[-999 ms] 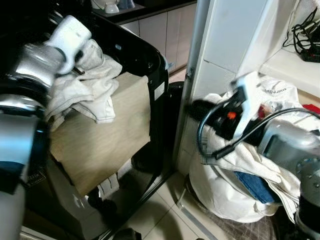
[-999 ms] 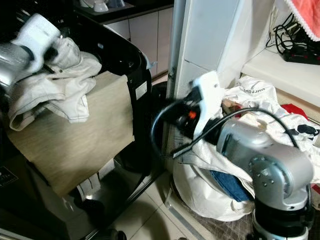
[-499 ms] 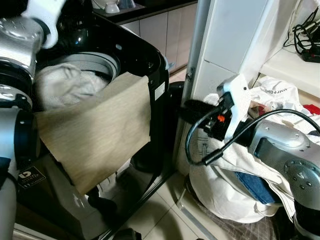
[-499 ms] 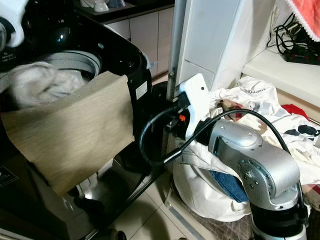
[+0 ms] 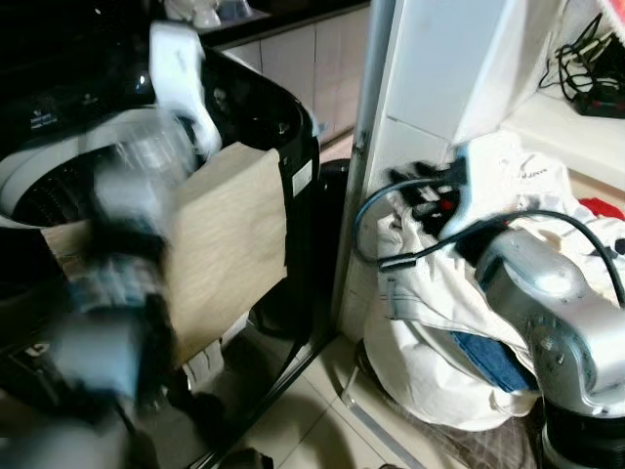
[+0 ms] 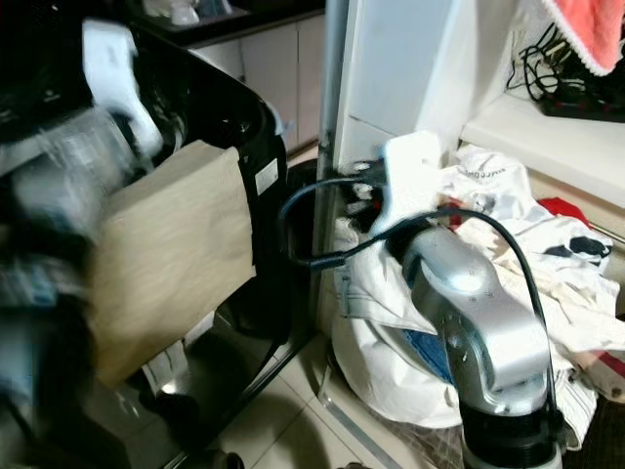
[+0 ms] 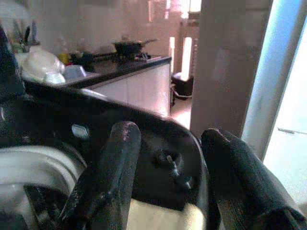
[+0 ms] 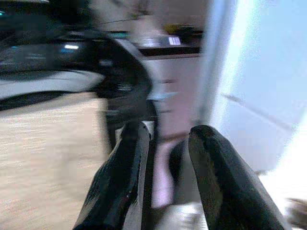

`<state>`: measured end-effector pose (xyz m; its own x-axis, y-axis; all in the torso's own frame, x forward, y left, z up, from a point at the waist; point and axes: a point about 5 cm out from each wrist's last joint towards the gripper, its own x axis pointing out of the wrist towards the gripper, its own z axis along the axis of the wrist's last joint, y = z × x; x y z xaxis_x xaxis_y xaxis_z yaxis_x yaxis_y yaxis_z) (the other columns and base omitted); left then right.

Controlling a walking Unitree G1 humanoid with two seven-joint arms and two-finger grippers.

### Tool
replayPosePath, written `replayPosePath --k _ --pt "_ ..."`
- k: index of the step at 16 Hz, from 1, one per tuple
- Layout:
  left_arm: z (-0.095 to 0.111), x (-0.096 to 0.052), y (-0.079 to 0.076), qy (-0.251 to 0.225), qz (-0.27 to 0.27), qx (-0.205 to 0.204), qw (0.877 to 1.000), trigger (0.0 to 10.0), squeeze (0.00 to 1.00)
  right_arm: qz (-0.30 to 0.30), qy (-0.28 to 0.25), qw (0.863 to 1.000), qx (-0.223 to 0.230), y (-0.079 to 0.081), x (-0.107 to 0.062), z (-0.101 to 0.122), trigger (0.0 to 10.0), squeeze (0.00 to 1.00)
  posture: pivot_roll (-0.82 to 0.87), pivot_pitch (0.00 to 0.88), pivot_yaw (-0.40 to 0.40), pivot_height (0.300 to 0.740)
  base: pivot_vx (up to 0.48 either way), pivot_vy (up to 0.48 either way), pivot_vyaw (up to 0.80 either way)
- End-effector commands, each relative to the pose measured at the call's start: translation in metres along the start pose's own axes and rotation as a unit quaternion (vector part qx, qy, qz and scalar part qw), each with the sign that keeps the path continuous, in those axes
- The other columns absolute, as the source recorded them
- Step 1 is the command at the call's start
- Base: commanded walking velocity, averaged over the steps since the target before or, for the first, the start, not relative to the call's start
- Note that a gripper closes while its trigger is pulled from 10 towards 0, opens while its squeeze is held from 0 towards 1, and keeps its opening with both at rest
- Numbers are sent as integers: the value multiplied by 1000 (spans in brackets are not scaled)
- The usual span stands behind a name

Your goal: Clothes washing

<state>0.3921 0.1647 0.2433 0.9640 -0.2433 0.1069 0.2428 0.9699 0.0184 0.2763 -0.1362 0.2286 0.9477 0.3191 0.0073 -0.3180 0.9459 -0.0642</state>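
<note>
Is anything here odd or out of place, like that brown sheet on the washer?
Yes. A tan cardboard sheet hangs askew over the front edge of the black washing machine, covering part of it. Beside it, laundry spills from an overfull white bag.

washer (image 5: 283,117): black | cloth (image 5: 229,244): beige | laundry bag (image 5: 430,362): white

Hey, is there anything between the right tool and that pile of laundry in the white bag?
Nothing visible blocks it. The right tool, open, hangs just above the laundry pile in the white bag beside the washing machine; only its own black cable loops between them.
</note>
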Motion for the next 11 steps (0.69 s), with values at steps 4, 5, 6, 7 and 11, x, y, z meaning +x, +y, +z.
replayPosePath --k 4,5,6,7,11 --pt "-6 -31 -36 -59 -17 -27 998 10000 0 -70 -38 996 -40 -1 -4 2 10000 0 -109 0 31 740 0 0 0" --pt "-14 -41 -47 -55 -30 -8 998 10000 0 -79 -46 995 -35 -1 -5 1 10000 0 -111 0 27 740 0 0 0" --pt "-19 -45 -54 -43 -43 6 998 10000 0 -81 -45 995 -29 -1 -6 0 10000 0 -110 0 24 740 0 0 0" --pt "-20 -50 -60 -48 -53 23 997 10000 0 -83 -45 995 -34 -1 -7 -3 10000 0 -110 0 24 740 0 0 0" --pt "-24 -60 -68 -21 -60 2 998 10000 0 -84 -41 995 -31 1 -7 -13 10000 0 -109 0 20 740 0 0 0"
